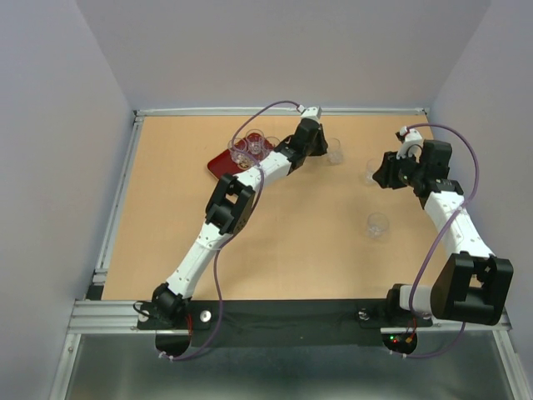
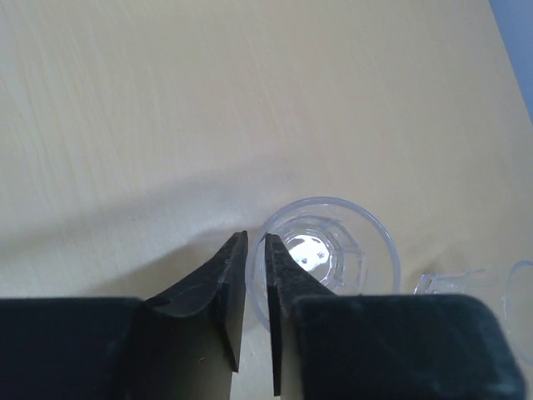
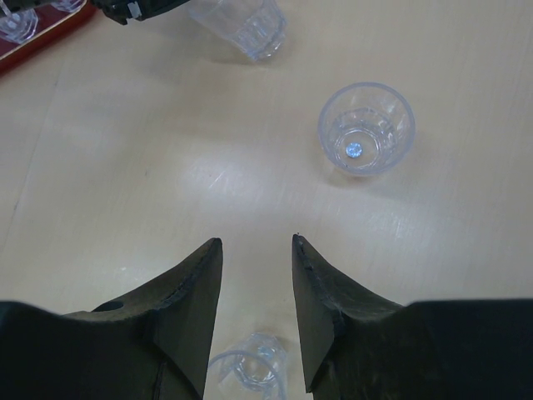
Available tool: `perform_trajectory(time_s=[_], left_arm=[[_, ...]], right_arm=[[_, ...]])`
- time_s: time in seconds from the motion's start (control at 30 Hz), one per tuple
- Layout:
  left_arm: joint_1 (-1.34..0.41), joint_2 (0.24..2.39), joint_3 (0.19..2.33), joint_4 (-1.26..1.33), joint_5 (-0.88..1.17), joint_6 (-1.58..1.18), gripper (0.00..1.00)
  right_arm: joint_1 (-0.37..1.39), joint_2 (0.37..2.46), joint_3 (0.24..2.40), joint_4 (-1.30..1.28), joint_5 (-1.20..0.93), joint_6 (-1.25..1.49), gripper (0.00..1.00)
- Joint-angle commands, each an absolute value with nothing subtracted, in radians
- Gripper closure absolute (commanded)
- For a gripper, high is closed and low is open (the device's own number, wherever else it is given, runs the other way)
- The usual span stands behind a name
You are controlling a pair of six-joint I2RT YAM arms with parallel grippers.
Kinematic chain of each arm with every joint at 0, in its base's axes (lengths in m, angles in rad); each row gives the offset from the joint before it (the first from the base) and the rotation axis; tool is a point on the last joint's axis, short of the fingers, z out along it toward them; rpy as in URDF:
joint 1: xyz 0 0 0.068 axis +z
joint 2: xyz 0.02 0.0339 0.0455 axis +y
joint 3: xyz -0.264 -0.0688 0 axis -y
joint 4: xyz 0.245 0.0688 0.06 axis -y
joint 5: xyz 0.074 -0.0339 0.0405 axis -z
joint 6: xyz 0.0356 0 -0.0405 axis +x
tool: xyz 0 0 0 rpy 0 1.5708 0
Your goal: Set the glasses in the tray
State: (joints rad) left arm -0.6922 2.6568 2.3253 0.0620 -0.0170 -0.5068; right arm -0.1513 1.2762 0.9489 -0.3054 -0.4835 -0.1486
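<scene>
Left gripper [image 2: 254,243]: closed on the rim wall of the held glass [image 2: 326,250], one finger outside and one inside. Whether this glass is lifted off the table [image 1: 291,250] cannot be told.
Right gripper [image 3: 256,242]: fingers spread apart, gripping nothing.
Tray [image 1: 218,164]: at the far centre-left, largely hidden under the left arm.
Tray glasses [image 1: 255,143]: three clustered on the tray, outlines faint.
Side glass [image 1: 372,171]: upright on the table, just beside the right gripper.
Lone glass [image 1: 377,225]: on the table, nearer the bases, well apart from the tray.
Cropped glass [image 2: 450,283]: cut off by the left gripper's body in the left wrist view.
</scene>
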Motion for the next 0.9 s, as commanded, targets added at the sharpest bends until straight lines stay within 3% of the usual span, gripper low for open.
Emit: perform_trajectory(time_s=[0.0, 0.1, 0.47, 0.87], left_arm=[[-0.696, 2.625, 2.368, 0.09, 0.032, -0.454, 0.82], [-0.696, 2.603, 2.352, 0.116, 0.069, -0.436, 1.0], [-0.693, 2.359, 2.198, 0.176, 0.106, -0.302, 1.0], [-0.695, 1.909, 1.694, 0.222, 0.032, -0.181, 1.0]], right_arm=[[-0.163, 1.267, 0.936, -0.262, -0.5, -0.14, 0.55], [-0.164, 1.267, 0.936, -0.261, -0.492, -0.141, 0.55], [-0.169, 1.27, 0.93, -0.261, -0.483, -0.158, 0.55], [-0.181, 1.262, 0.925, -0.261, -0.5, -0.167, 0.55]])
